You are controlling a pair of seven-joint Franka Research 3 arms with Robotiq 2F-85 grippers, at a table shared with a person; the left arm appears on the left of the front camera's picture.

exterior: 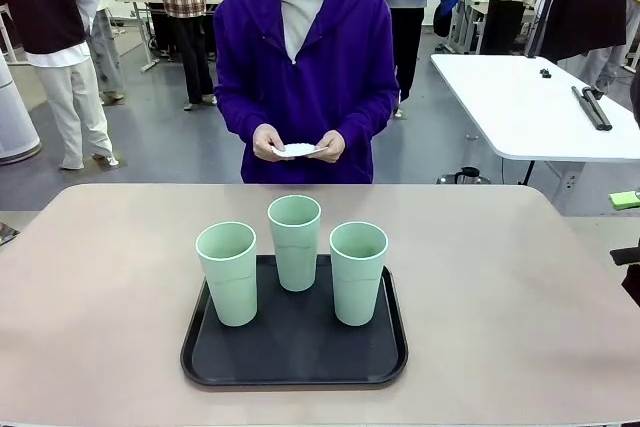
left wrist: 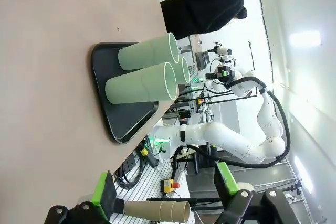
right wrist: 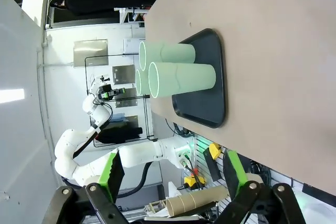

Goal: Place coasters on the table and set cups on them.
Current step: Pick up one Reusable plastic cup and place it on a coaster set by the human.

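Note:
Three pale mint-green cups [exterior: 227, 272] [exterior: 295, 241] [exterior: 358, 272] stand upright on a black tray [exterior: 294, 352] in the middle of the beige table [exterior: 500, 277]. Across the table, a person in a purple hoodie holds the white coasters [exterior: 298, 150] in both hands at waist height, off the table. My left gripper [left wrist: 164, 190] is open and empty, well back from the cups [left wrist: 139, 85] and tray [left wrist: 121, 124]. My right gripper [right wrist: 173, 174] is also open and empty, far from the cups [right wrist: 181, 80] on the tray [right wrist: 210, 114].
A white table [exterior: 530, 107] with black items stands at the back right, a kettle [exterior: 468, 176] on the floor near it. Other people stand in the background. Bare tabletop lies on both sides of the tray.

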